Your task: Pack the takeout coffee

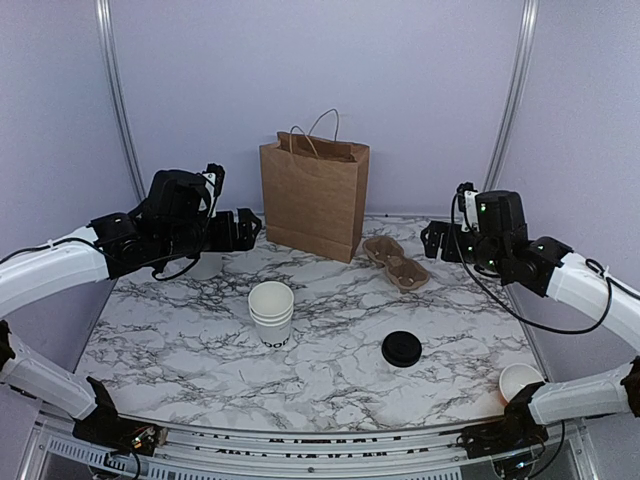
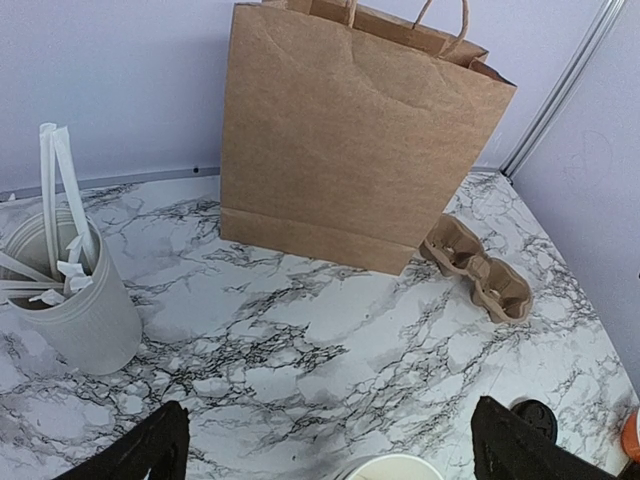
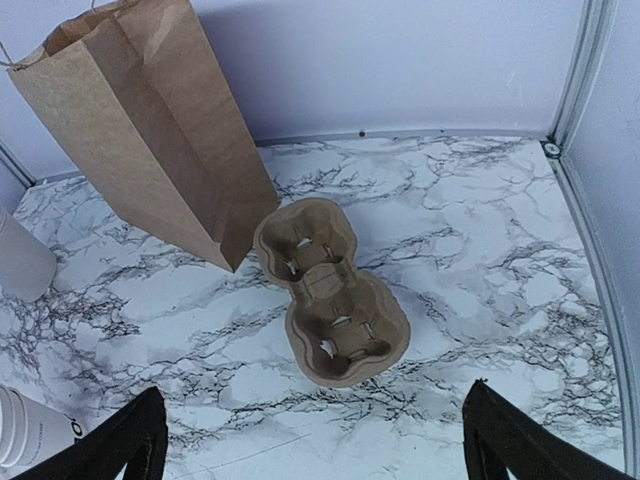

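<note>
Top external view: a marble-pattern counter (image 1: 180,340) carries a brown paper bag (image 1: 315,195), which stands upright at the rear centre with its mouth open and its twine handles raised. A moulded-pulp cup carrier (image 1: 397,262) lies flat just to the right of the bag's base, with two wells facing up. A lidless stack of white cups (image 1: 271,312) with black lettering on the side stands in front of the bag, near the middle of the counter. A black lid (image 1: 401,348) sits low on the counter to the right of the stack and apart from it.

Takeout coffee: its location cannot be confirmed. No cup stands under the black lid. An open white cup (image 1: 520,378) with an orange tint stands at the near right corner, partly hidden behind the right arm.

Left claw (image 1: 248,228): it hangs above the rear left of the counter and points toward the bag. In the left wrist view its dark fingertips (image 2: 150,450) stand at the full spread with nothing between them. A translucent tub of wrapped straws (image 2: 65,300) stands on the counter to the left of the bag.

Right claw (image 1: 435,240): it hangs above the rear right of the counter and points toward the carrier. In the right wrist view its fingertips (image 3: 130,440) are likewise fully spread and grip nothing.
</note>
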Controlling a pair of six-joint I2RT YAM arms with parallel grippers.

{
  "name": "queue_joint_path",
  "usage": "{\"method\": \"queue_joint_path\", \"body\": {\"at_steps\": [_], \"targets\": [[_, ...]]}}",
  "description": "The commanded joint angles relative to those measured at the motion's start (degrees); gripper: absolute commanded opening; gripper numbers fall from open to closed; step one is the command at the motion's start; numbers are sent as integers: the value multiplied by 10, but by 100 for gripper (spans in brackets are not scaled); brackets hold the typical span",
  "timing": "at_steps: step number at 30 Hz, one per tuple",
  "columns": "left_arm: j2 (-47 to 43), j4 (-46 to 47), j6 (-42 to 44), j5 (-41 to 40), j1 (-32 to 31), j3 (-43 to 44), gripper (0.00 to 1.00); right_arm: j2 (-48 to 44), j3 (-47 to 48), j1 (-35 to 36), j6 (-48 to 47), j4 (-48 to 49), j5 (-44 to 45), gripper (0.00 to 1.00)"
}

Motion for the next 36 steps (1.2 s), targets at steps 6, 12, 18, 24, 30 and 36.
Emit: {"method": "queue_joint_path", "body": {"at_steps": [6, 12, 18, 24, 30, 36], "targets": [[-27, 11, -2, -4, 9, -18, 99, 32, 37, 4, -14, -23, -54, 100], [-44, 10, -11, 4, 16, -37, 99, 68, 69, 50, -22, -30, -56, 100], [-65, 9, -15, 10, 22, -58, 99, 128, 126, 125, -29, -48, -53, 95], [-82, 4, -13, 21, 29, -73, 99, 207, 196, 175, -21, -80, -86, 87], [-100, -3, -15, 23, 33, -85, 99, 292, 283, 237, -20, -121, -103, 82], [-114, -6, -19, 28, 34, -97, 99, 365, 344, 265, -25, -146, -128, 73]]}}
